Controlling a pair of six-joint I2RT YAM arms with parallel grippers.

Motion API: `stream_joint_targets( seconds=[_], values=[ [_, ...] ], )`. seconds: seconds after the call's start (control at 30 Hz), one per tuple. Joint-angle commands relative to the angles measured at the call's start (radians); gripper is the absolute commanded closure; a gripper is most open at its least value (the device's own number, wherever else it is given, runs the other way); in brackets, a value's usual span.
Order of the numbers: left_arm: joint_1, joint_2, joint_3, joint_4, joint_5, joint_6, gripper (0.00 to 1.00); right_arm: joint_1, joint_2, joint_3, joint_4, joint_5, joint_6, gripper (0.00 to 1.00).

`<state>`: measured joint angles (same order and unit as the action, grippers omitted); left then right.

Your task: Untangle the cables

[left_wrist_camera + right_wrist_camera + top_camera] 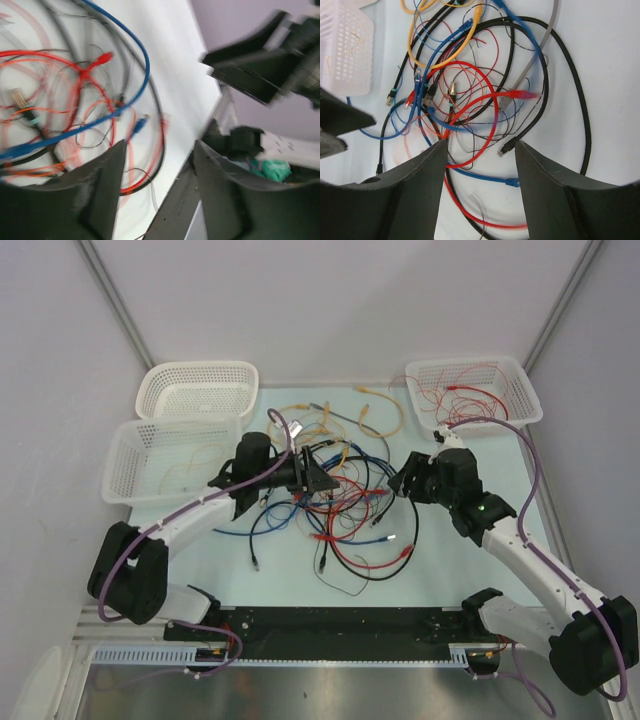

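Note:
The cables [340, 502] lie in a tangle of red, blue, black and yellow wires on the white table between the two arms. My left gripper [318, 478] hovers over the tangle's left part. In the blurred left wrist view it [160, 147] is open and empty, with a blue cable [135, 85] and red cable [85, 75] beyond its fingers. My right gripper [402, 480] sits at the tangle's right edge. In the right wrist view it [480, 145] is open above a red cable [490, 100], a blue cable [485, 176] and a black loop [570, 75], gripping nothing.
Two white baskets stand at the left, one at the back [197, 388] and a nearer one [170, 455] holding a few thin wires. A third basket [500, 400] at the back right holds red wires. Yellow cables [330, 420] lie behind the tangle.

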<state>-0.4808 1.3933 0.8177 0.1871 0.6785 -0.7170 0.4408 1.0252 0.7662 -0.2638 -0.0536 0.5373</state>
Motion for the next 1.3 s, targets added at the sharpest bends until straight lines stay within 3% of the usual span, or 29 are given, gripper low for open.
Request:
stream_joint_targets(
  seconds=[0.0, 0.1, 0.3, 0.47, 0.67, 0.83, 0.97, 1.03, 1.07, 1.1, 1.27],
  values=[
    [0.015, -0.040, 0.147, -0.323, -0.190, 0.166, 0.34, 0.003, -0.028, 0.027, 0.047, -0.035, -0.016, 0.39],
    [0.015, -0.075, 0.172, -0.403, -0.304, 0.231, 0.32, 0.010, -0.027, 0.027, 0.047, -0.038, -0.013, 0.39],
    [0.018, -0.034, 0.155, -0.416, -0.493, 0.240, 0.33, 0.030, -0.028, 0.028, 0.047, -0.032, -0.013, 0.39],
    [0.016, 0.229, 0.348, -0.495, -0.585, 0.273, 0.39, 0.036, -0.016, 0.027, 0.052, -0.034, -0.010, 0.39],
    [-0.008, 0.475, 0.621, -0.595, -0.709, 0.359, 0.39, 0.036, -0.020, 0.028, 0.044, -0.023, -0.019, 0.39],
    [-0.068, 0.590, 0.785, -0.687, -0.796, 0.436, 0.32, 0.036, -0.011, 0.027, 0.038, -0.020, -0.023, 0.39],
    [-0.102, 0.590, 0.742, -0.667, -0.810, 0.433, 0.23, 0.035, -0.008, 0.027, 0.034, -0.017, -0.025, 0.39],
    [-0.116, 0.593, 0.722, -0.672, -0.800, 0.430, 0.17, 0.035, -0.008, 0.027, 0.031, -0.014, -0.025, 0.39],
    [-0.120, 0.598, 0.718, -0.673, -0.797, 0.429, 0.04, 0.035, -0.010, 0.027, 0.028, -0.012, -0.026, 0.39],
    [-0.133, 0.602, 0.709, -0.678, -0.792, 0.430, 0.01, 0.035, -0.011, 0.027, 0.029, -0.011, -0.026, 0.39],
    [-0.166, 0.630, 0.690, -0.673, -0.774, 0.455, 0.01, 0.032, -0.030, 0.028, 0.026, -0.003, -0.028, 0.39]
  ],
)
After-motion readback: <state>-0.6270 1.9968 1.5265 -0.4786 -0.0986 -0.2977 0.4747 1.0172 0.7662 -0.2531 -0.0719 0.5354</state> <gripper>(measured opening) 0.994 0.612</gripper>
